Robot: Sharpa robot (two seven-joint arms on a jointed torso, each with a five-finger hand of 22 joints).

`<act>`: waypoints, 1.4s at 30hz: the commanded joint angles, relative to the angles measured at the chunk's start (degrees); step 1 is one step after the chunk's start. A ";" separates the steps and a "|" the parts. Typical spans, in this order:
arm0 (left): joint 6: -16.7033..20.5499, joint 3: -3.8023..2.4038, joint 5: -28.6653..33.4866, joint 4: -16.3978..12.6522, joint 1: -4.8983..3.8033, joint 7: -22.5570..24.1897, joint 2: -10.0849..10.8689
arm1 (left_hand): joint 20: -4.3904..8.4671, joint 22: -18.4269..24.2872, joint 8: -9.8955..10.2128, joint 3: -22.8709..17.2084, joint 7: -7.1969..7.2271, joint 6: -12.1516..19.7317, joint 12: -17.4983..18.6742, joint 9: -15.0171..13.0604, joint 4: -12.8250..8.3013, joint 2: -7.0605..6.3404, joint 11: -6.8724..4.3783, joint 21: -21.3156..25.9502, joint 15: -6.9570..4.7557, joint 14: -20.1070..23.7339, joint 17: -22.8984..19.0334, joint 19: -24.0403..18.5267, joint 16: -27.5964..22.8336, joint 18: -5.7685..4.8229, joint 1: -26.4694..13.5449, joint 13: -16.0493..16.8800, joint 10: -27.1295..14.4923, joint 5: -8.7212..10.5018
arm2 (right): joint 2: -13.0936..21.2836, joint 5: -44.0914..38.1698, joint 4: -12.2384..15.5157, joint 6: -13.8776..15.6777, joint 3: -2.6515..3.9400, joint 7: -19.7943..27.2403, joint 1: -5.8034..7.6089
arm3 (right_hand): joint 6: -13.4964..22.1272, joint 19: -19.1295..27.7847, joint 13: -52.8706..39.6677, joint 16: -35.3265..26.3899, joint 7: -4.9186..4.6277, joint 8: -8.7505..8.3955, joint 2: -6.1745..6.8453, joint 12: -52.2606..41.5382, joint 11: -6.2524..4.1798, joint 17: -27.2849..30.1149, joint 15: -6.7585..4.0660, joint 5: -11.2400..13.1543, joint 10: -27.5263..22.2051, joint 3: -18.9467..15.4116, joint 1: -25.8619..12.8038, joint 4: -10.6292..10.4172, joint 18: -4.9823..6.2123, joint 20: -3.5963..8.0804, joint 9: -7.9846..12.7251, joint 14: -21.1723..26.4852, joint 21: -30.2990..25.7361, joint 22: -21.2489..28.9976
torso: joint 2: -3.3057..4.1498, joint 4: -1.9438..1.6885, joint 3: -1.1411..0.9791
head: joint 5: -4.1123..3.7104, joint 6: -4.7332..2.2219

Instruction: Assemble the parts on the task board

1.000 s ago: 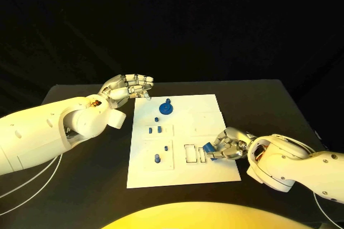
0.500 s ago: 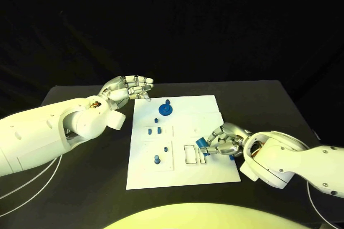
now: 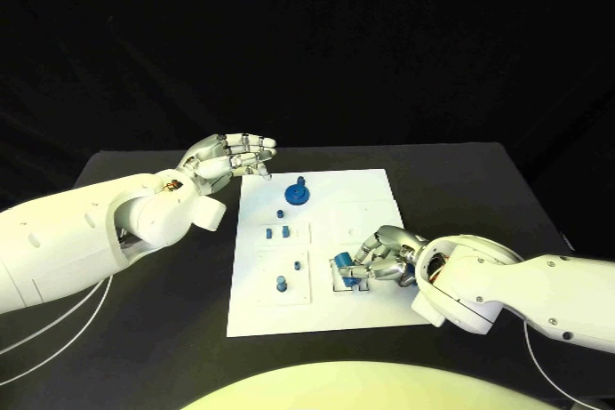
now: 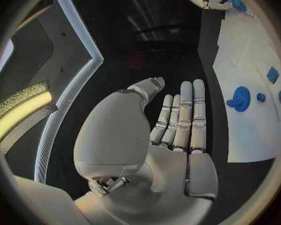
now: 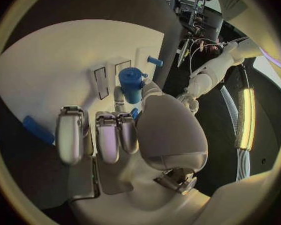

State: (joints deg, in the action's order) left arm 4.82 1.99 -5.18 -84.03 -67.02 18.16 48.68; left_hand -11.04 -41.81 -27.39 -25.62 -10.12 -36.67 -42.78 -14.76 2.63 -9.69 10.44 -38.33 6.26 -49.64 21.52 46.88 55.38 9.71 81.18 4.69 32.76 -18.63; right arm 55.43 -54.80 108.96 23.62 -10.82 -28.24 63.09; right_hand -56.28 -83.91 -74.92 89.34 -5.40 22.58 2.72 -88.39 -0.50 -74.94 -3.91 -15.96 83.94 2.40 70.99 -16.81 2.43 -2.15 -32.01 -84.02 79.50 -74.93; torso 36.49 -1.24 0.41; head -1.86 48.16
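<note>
1. The white board [image 3: 327, 250] lies flat in the middle of the black desk [image 3: 154, 174].
2. The right hand [image 3: 380, 261] rests over the board's near right part, its fingers [image 5: 107, 135] curled round a blue cylinder [image 5: 131, 84] that it holds just above two rectangular slots [image 5: 101, 82].
3. In the head view that cylinder [image 3: 344, 259] sits at the fingertips, over the slots [image 3: 341, 275].
4. The left hand [image 3: 235, 158] hovers over the desk by the board's far left corner, fingers [image 4: 190, 115] close together and lightly curled, holding nothing.
5. A blue gear [image 3: 296, 194] stands near the board's far edge, just beside the left hand.
6. Small blue pegs [image 3: 278, 233] stand at mid-board, and another peg [image 3: 282, 285] stands nearer the front, left of the slots.
</note>
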 commanded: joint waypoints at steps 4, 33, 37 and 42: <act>-1.33 -0.04 -0.11 -0.22 -0.01 0.16 -0.04 | -0.41 0.02 -0.42 -0.02 -1.91 0.38 -0.29 0.12 0.23 0.29 -0.02 0.37 0.05 0.26 -0.05 0.00 0.01 0.62 -0.37 -0.08 -0.26 -0.33 | -0.86 -0.92 -0.58 -2.34 0.00 -2.05 -0.08 | -2.01 -3.10 -14.17 0.19 1.63 -0.01 0.67 -0.10 -0.02 -13.46 -0.13 -0.76 5.44 -0.46 -1.61 0.05 -0.45 -0.01 -0.72 -5.66 -0.05 -12.45 | -0.03 0.03 -0.05 | 0.29 -0.07; -1.56 -0.03 -0.25 -0.41 -0.01 -0.21 0.29 | -0.46 0.12 -0.63 -0.09 -1.93 0.52 -0.10 0.27 0.30 0.30 0.04 0.52 0.08 0.30 -0.07 0.03 0.10 0.64 -0.45 -0.25 -0.90 -0.35 | -3.16 -4.38 -3.43 -1.03 -0.01 -2.69 -0.20 | -1.67 -2.84 -13.58 0.02 1.58 0.12 2.37 1.06 0.07 -13.00 -0.05 12.41 5.01 -8.77 -8.91 -0.10 -0.30 -0.13 -2.47 -5.56 -0.88 -12.24 | -0.01 0.06 -0.09 | 0.49 0.34; -1.56 -0.03 -0.26 -0.42 -0.01 -0.24 0.32 | -0.46 0.12 -0.63 -0.09 -1.93 0.52 -0.10 0.27 0.30 0.30 0.04 0.52 0.08 0.30 -0.07 0.03 0.10 0.64 -0.45 -0.25 -0.90 -0.35 | -3.27 -4.34 -3.54 -0.66 -0.01 -2.60 -0.25 | -1.41 -2.84 -13.44 0.03 1.50 -0.02 2.94 1.34 0.15 -13.02 0.01 12.90 4.90 -9.83 -9.97 -0.18 -0.30 -0.17 -2.59 -5.57 -0.90 -12.24 | 0.00 0.14 -0.09 | 0.51 0.39; -1.56 -0.03 -0.26 -0.44 -0.01 -0.29 0.36 | -0.46 0.12 -0.63 -0.09 -1.93 0.52 -0.10 0.27 0.30 0.30 0.04 0.52 0.08 0.30 -0.07 0.03 0.10 0.64 -0.45 -0.25 -0.90 -0.35 | -3.05 -4.58 -3.19 -0.55 -0.01 -2.05 -0.36 | -1.38 -2.81 -13.40 0.00 1.48 -0.05 2.51 1.42 0.17 -12.95 0.02 12.82 4.87 -9.78 -9.73 -0.08 -0.28 -0.19 -2.67 -5.55 -1.00 -12.21 | -0.01 0.12 -0.10 | 0.49 0.37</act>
State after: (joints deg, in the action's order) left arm 4.16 2.00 -5.24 -84.28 -67.01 17.65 49.07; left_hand -11.04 -41.75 -27.86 -25.62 -10.33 -36.47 -42.77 -14.56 2.62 -9.69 10.44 -38.10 6.26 -49.64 21.53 46.88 55.38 9.71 81.18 4.50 32.35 -18.63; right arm 52.31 -58.46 105.54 22.85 -10.82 -30.93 62.84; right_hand -57.99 -83.91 -74.91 89.34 -3.81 22.72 5.73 -87.36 -0.49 -74.91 -3.91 -3.21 83.95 -7.41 61.22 -17.00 2.55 -2.16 -34.63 -84.02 78.77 -74.91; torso 36.49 -1.12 0.32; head -1.34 48.55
